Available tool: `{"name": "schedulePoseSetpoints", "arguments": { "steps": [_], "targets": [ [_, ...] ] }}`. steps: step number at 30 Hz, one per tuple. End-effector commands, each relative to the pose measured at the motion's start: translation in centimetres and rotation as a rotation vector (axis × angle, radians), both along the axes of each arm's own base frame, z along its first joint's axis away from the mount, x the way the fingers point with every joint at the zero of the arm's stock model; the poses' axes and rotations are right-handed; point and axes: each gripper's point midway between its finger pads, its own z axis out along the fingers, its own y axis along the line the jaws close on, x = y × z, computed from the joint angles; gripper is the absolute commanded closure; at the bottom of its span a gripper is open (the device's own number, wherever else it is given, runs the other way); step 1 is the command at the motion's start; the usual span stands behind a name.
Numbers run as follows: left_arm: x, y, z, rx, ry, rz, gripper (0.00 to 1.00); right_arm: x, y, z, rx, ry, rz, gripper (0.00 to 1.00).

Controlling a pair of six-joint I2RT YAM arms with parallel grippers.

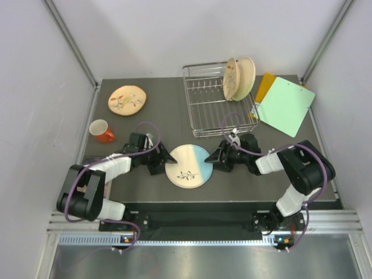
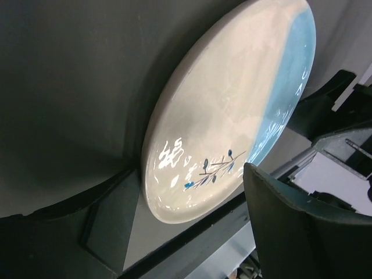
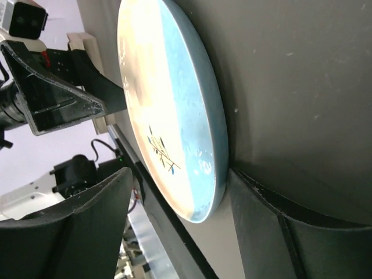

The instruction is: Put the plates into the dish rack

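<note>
A white-and-light-blue plate [image 1: 188,165] with a leaf sprig lies flat on the dark table between my two grippers. My left gripper [image 1: 165,157] is open at the plate's left rim, and the plate [image 2: 226,110] fills its wrist view, with my left gripper [image 2: 197,229] spread wide around the rim. My right gripper [image 1: 214,158] is open at the blue right rim. In the right wrist view, the plate [image 3: 168,104] has one finger [image 3: 273,226] against its edge. A tan floral plate [image 1: 127,100] lies at the back left. Two plates [image 1: 239,78] stand in the dish rack [image 1: 209,119].
A red cup [image 1: 102,131] stands at the left, near my left arm. A green board [image 1: 286,106] and an orange board [image 1: 265,86] lie right of the rack. The table's front edge runs just below the plate.
</note>
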Motion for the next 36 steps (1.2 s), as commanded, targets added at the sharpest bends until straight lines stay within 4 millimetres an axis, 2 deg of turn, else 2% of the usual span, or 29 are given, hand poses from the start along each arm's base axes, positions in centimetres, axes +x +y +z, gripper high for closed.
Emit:
{"name": "schedulePoseSetpoints", "arguments": {
  "steps": [1, 4, 7, 11, 14, 18, 20, 21, 23, 25, 26, 27, 28, 29, 30, 31, 33, 34, 36],
  "targets": [
    [0.6, -1.1, -0.8, -0.043, -0.023, 0.005, 0.24, -0.9, 1.0, -1.4, -0.030, 0.021, -0.025, 0.33],
    [0.4, -2.0, -0.9, -0.051, -0.023, -0.027, 0.26, -2.2, 0.8, -2.3, -0.057, 0.052, -0.034, 0.32],
    [-0.2, -2.9, -1.1, -0.049, -0.010, -0.064, 0.27, -2.5, 1.4, -2.1, -0.038, 0.056, -0.031, 0.33],
    [-0.7, -3.3, -1.3, -0.037, -0.013, -0.087, 0.27, -1.0, 2.7, -1.2, 0.001, 0.014, -0.042, 0.37],
    [-1.1, -2.9, -1.6, -0.012, -0.003, -0.085, 0.27, 0.3, 3.2, -0.5, 0.012, -0.008, -0.074, 0.46],
    [-1.3, -2.7, -1.4, -0.001, -0.019, -0.099, 0.27, 0.8, 2.9, 0.3, 0.015, -0.029, -0.098, 0.60],
    [-2.0, -2.4, -1.7, 0.016, 0.009, -0.098, 0.27, 0.5, 2.5, 0.4, 0.013, -0.050, -0.085, 0.77],
    [-1.9, -2.2, -1.6, 0.023, -0.007, -0.103, 0.27, 0.4, 2.5, 1.0, 0.024, -0.078, -0.076, 1.00],
    [-2.1, -2.1, -1.2, 0.038, -0.016, -0.127, 0.25, 0.1, 2.1, 1.9, 0.046, -0.135, -0.041, 1.00],
    [-2.1, -1.3, -0.6, 0.081, -0.075, -0.165, 0.22, 0.2, 1.6, 3.6, 0.080, -0.236, 0.010, 1.00],
    [-2.4, -1.0, -0.6, 0.093, -0.095, -0.192, 0.22, -0.6, 1.6, 4.3, 0.111, -0.248, 0.073, 1.00],
    [-2.2, -0.3, 0.2, 0.112, -0.172, -0.236, 0.20, -0.3, 1.1, 5.4, 0.120, -0.309, 0.087, 1.00],
    [-2.0, 0.0, 0.7, 0.129, -0.204, -0.242, 0.19, -0.4, 0.7, 5.5, 0.120, -0.303, 0.088, 1.00],
    [-2.4, 0.3, 1.1, 0.133, -0.220, -0.283, 0.18, -0.6, 0.3, 6.3, 0.140, -0.315, 0.089, 1.00],
    [-2.3, 0.4, 2.1, 0.129, -0.246, -0.307, 0.18, -0.4, -0.4, 6.5, 0.150, -0.304, 0.066, 1.00],
    [-1.1, 0.2, 4.0, 0.131, -0.295, -0.317, 0.18, -0.3, -0.6, 7.2, 0.162, -0.317, 0.065, 1.00],
    [-0.8, 1.4, 5.1, 0.150, -0.300, -0.346, 0.17, -0.6, -0.4, 9.6, 0.216, -0.360, 0.103, 1.00],
    [0.5, 1.8, 6.8, 0.165, -0.334, -0.340, 0.17, -0.8, -0.2, 10.8, 0.244, -0.387, 0.126, 1.00],
    [0.9, 2.7, 7.9, 0.146, -0.345, -0.378, 0.17, -2.0, 0.4, 14.0, 0.333, -0.410, 0.207, 1.00]
  ]
}}
